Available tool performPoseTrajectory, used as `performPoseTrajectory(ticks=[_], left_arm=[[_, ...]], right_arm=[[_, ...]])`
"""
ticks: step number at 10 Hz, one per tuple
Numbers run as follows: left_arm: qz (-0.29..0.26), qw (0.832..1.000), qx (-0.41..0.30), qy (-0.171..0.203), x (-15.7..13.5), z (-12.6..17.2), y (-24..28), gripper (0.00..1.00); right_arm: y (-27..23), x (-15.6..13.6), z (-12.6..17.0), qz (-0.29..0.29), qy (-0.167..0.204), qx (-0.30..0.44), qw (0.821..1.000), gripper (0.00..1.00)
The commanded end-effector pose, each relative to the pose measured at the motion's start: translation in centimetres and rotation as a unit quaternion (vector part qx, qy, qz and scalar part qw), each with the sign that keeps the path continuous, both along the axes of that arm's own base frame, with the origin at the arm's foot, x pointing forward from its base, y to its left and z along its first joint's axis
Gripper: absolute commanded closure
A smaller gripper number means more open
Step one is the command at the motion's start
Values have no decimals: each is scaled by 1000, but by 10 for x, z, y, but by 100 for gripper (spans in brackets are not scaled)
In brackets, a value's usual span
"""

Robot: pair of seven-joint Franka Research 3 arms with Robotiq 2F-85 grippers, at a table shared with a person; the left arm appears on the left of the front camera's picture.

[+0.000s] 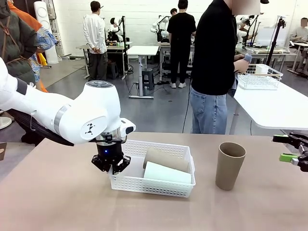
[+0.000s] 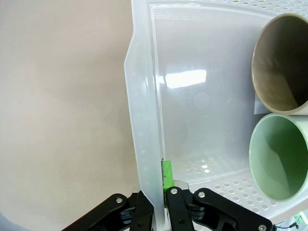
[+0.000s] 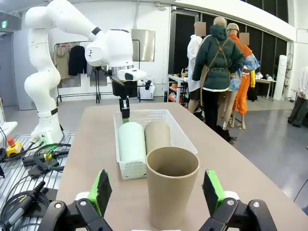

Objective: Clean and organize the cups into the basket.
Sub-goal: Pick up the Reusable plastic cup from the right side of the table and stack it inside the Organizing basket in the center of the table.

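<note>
Two of the three cups are in place, by my judgement. The shallow white plastic basket with lattice sides (image 1: 154,184) stands about in the middle of the brown tabletop (image 1: 57,202). In its 3 o'clock half lie two tumblers on their sides: a tan-brown matte one (image 1: 166,159) toward 12 o'clock, and a pale mint green one (image 1: 166,173) just beside it toward 6 o'clock. The left wrist view shows their open mouths facing the free 9 o'clock half. A third tan-brown tumbler (image 1: 229,166) stands upright on the tabletop at 3 o'clock of the basket, apart from it. This one is what is left to do. Whether any cup is wiped clean, I cannot tell.

The left claw (image 1: 111,166) is clamped on the short wall of the basket at its 9 o'clock end, with one finger inside and one outside. The right claw (image 1: 278,148) is at 3 o'clock of the standing tumbler, with its fingers wide apart and holding nothing. In its own wrist view the tumbler is straight ahead between them.

For room, the bare basket floor at the 9 o'clock side seems wide enough for the last cup, though the left claw occupies that wall. The tabletop is free toward 6 o'clock and 9 o'clock. The far edge at 12 o'clock is near the basket, and a person stands beyond it.
</note>
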State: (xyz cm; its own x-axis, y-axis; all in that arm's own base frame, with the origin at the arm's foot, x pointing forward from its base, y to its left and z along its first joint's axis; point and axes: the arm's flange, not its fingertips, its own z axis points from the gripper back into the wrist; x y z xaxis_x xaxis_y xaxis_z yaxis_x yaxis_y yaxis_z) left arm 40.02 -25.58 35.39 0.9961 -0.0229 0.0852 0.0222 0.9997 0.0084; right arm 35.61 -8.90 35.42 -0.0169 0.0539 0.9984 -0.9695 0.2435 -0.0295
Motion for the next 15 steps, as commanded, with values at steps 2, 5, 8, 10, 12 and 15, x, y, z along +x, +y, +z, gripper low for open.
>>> performPoseTrajectory(ticks=[2, 5, 8, 10, 12, 15], left_arm=[[1, 1000, 0, -5, -1, 1, 0, 100], [1, 1000, 0, -5, -1, 1, 0, 100], [1, 1000, 0, -5, -1, 1, 0, 100], [1, 1000, 0, -5, -1, 1, 0, 100], [1, 1000, 0, -5, -1, 1, 0, 100], [1, 1000, 0, -5, -1, 1, 0, 100]], right_arm=[[-1, 4, -24, 1, 24, 0, 1000, 0], [36, 32, -68, 34, 57, -42, 997, 0], [44, 36, -79, 20, 53, -73, 996, 0], [46, 36, -79, 41, 73, -66, 994, 0], [46, 36, -79, 41, 73, -66, 994, 0], [46, 36, -79, 41, 73, -66, 994, 0]])
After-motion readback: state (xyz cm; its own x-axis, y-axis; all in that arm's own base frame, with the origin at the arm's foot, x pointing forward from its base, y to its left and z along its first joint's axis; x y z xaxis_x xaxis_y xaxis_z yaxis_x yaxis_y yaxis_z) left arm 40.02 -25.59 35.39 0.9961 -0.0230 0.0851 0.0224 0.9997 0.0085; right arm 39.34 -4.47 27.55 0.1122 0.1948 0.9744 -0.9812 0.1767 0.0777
